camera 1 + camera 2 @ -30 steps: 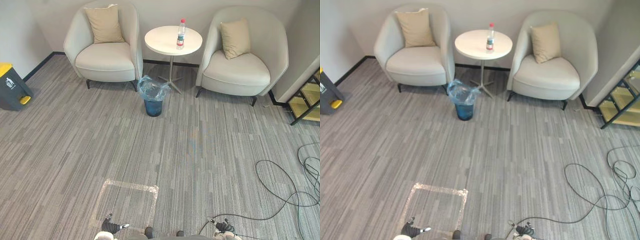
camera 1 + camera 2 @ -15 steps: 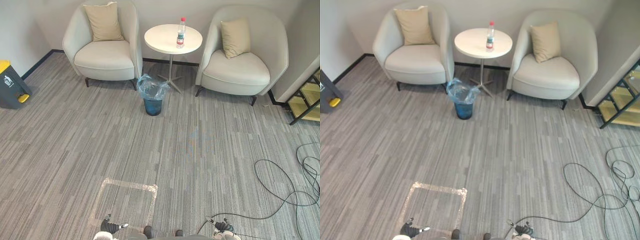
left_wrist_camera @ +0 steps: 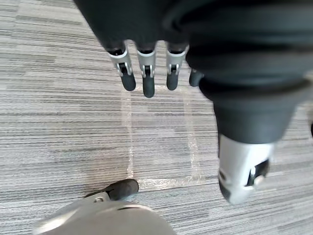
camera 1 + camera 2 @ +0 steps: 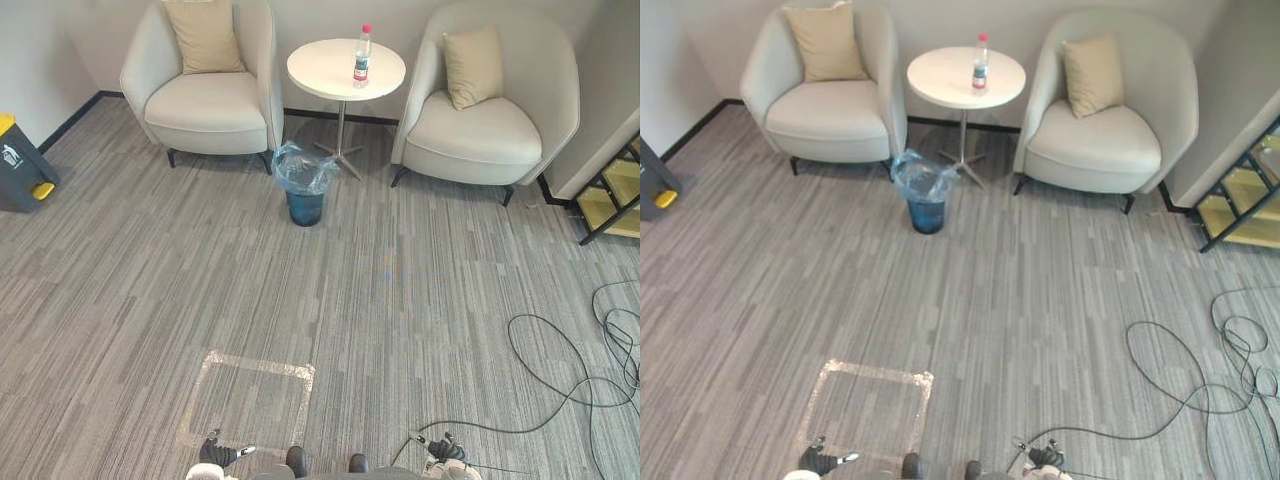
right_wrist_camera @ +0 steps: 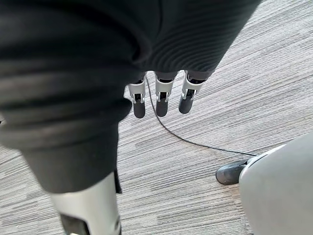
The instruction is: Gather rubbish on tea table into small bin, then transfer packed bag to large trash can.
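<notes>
Grey striped carpet (image 4: 400, 280) wall to wall, with a rectangle of pale tape (image 4: 250, 400) stuck on it close to the near edge. Against the far wall, a round white tea table (image 4: 320, 72) on a slim metal stem, set between two pale armchairs: left armchair (image 4: 205, 105) with a tan cushion (image 4: 205, 35), right armchair (image 4: 485, 140) with a second cushion (image 4: 472, 65), both chair backs clipped by the top of the view.

On the table, a clear bottle (image 4: 361, 58) with a red cap, upright, slightly right of the middle and toward the near edge; fill level too small to read. Small bin (image 4: 304, 208), dark blue, on the carpet just beside the table's foot and near the left armchair's front corner, lined with a crumpled blue bag (image 4: 305, 168) spilling over its rim; inside hidden by the folds.

Large trash can (image 4: 20, 170), grey with a yellow lid, well apart at the carpet's left edge by the skirting, cut off at the side. At the right edge, part of a black frame with yellowish steps (image 4: 612, 195), mostly out of sight.

Left hand (image 3: 146, 73) low over the tape, fingers straight and hanging loose, thumb apart, holding nothing. Right hand (image 5: 161, 95) likewise slack over carpet crossed by a black cable, fingers straight, empty, thumb partly cut off. Both hands well apart from table, bottle and bin.
</notes>
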